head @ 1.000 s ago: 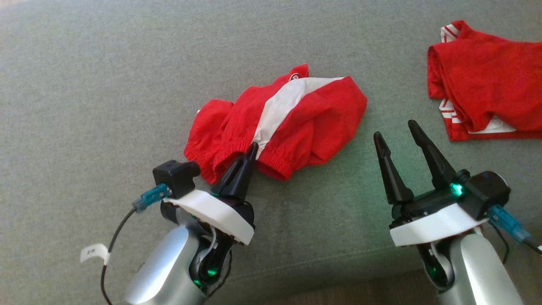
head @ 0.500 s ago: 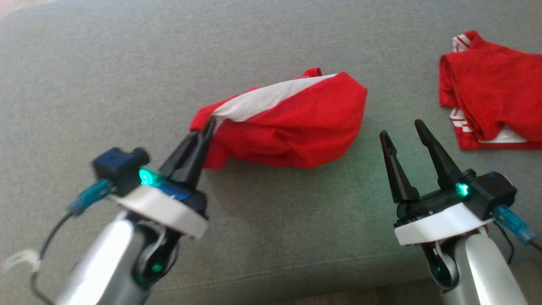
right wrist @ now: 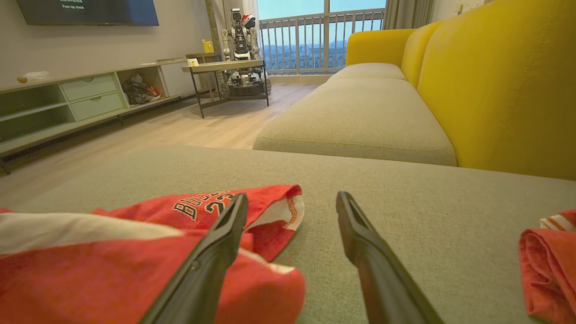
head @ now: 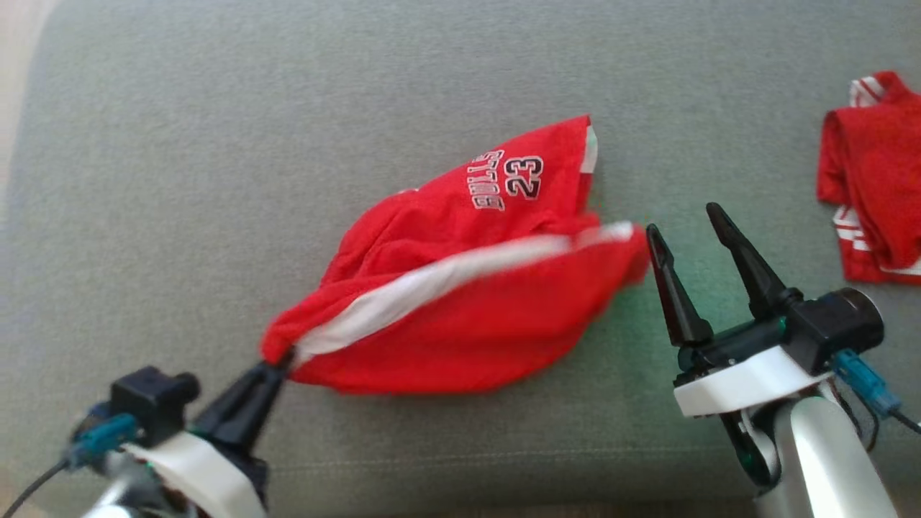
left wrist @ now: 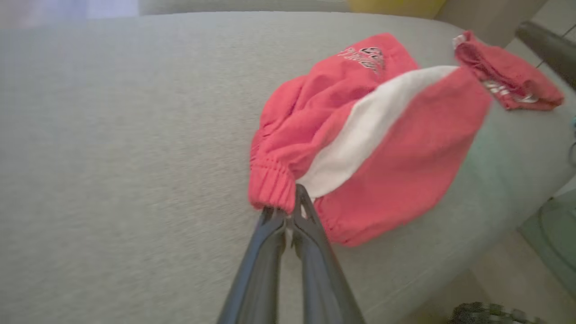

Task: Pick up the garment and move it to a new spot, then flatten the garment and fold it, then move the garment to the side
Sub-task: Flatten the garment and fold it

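Note:
The garment [head: 460, 302] is a pair of red shorts with a white side stripe and a "23" print, stretched across the grey-green sofa cushion [head: 216, 180]. My left gripper [head: 277, 363] at the lower left is shut on the garment's elastic waistband [left wrist: 274, 189], seen up close in the left wrist view, where the fingers [left wrist: 310, 234] pinch the band's edge. My right gripper [head: 683, 219] stands open just right of the garment's far end, holding nothing. In the right wrist view the garment [right wrist: 135, 252] lies under and left of its left finger [right wrist: 220, 243].
A second red garment [head: 874, 180] with white stripes lies at the cushion's right side, also seen as a red bundle [right wrist: 549, 256]. A yellow sofa back [right wrist: 495, 81], another seat cushion, wooden floor, a side table and a low cabinet lie beyond. The cushion's front edge [head: 468, 460] runs near my arms.
My left gripper has pulled the waistband down and to the left, dragging and stretching the garment out so the "23" print now shows. The head camera has shifted. The right gripper stayed open.

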